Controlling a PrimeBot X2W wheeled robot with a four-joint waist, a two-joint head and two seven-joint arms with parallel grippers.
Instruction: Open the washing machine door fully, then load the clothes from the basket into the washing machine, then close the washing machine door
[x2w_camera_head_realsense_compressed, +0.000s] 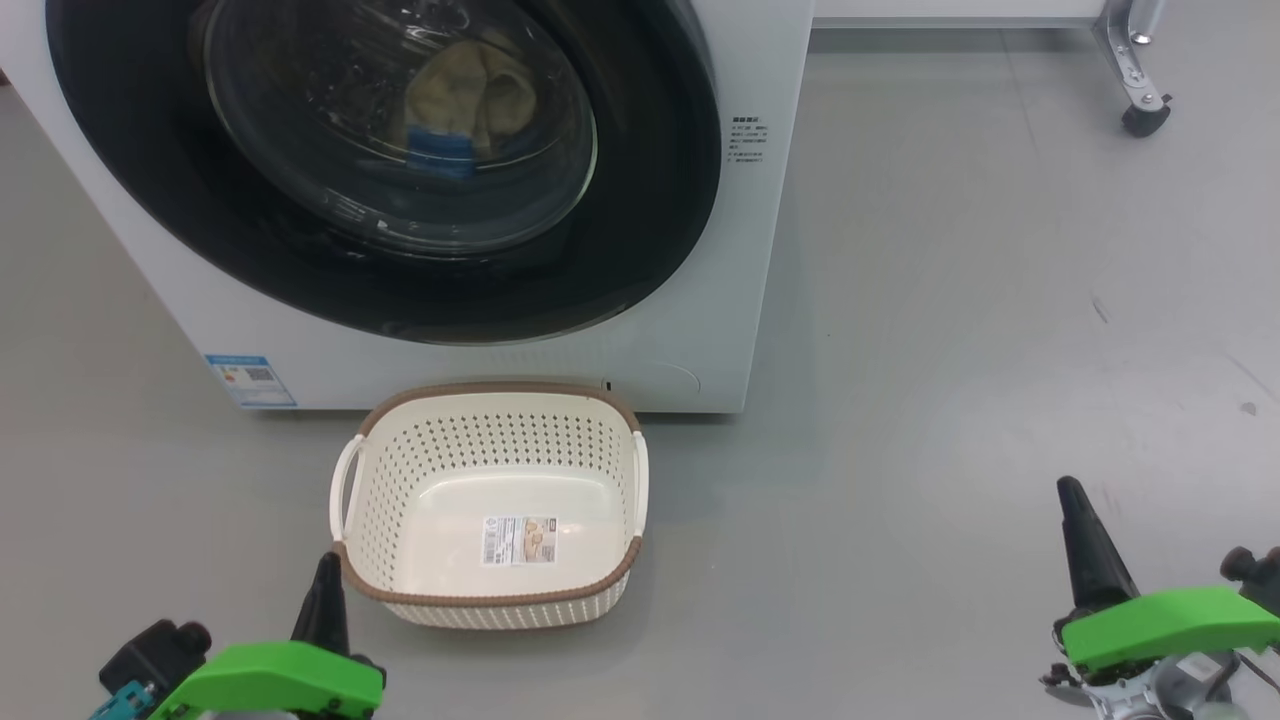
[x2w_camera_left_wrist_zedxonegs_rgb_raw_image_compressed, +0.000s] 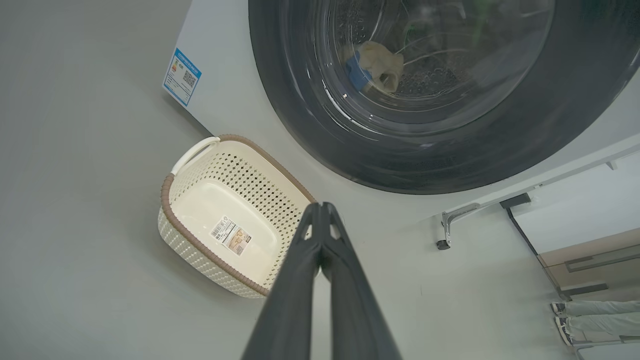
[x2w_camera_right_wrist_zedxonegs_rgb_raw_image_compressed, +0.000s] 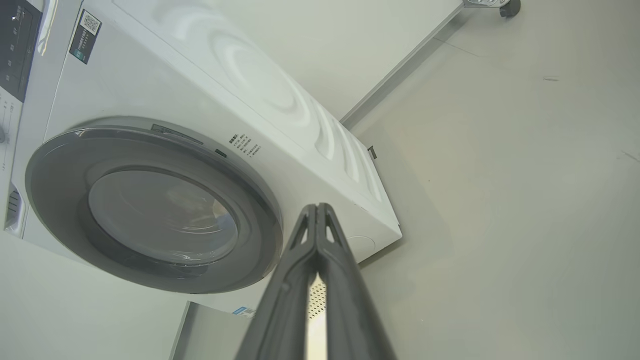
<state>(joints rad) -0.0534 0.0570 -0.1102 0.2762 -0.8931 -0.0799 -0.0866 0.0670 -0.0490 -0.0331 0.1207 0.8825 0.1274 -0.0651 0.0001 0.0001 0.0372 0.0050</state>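
- Clenched and empty, the left jaws show their two dark fingers (x2w_camera_left_wrist_zedxonegs_rgb_raw_image_compressed: 300, 280) pressed together to the tip. They are held well above the floor (x2w_camera_head_realsense_compressed: 950, 300), just beside the near left corner of the basket (x2w_camera_head_realsense_compressed: 480, 440).
- Right jaws are likewise clamped on nothing, fingers (x2w_camera_right_wrist_zedxonegs_rgb_raw_image_compressed: 300, 280) closed tip to tip, and are well apart from the basket, off to its right over bare floor.
- The washing machine door (x2w_camera_head_realsense_compressed: 300, 150) looks shut flush against the front of the washing machine (x2w_camera_head_realsense_compressed: 760, 250). It lies ahead of and above both sets of jaws.
- The clothes (x2w_camera_head_realsense_compressed: 470, 95) lie inside the drum, seen through the door glass as a cream bundle with a blue patch.
- Nothing lies in the basket but its label (x2w_camera_head_realsense_compressed: 518, 540). It stands on the floor right at the foot of the machine, long axis running along the machine's front.
- As a judgement, all three steps appear done. If the door needed a firmer push, the left arm looks the nearer one, with the door up and forward of it. Being round, the door has no long axis to line up with.
- Count: one washing machine, one door, one basket with two white handles, one bundle of clothes, one blue-white sticker (x2w_camera_head_realsense_compressed: 250, 380) low on the machine's front.
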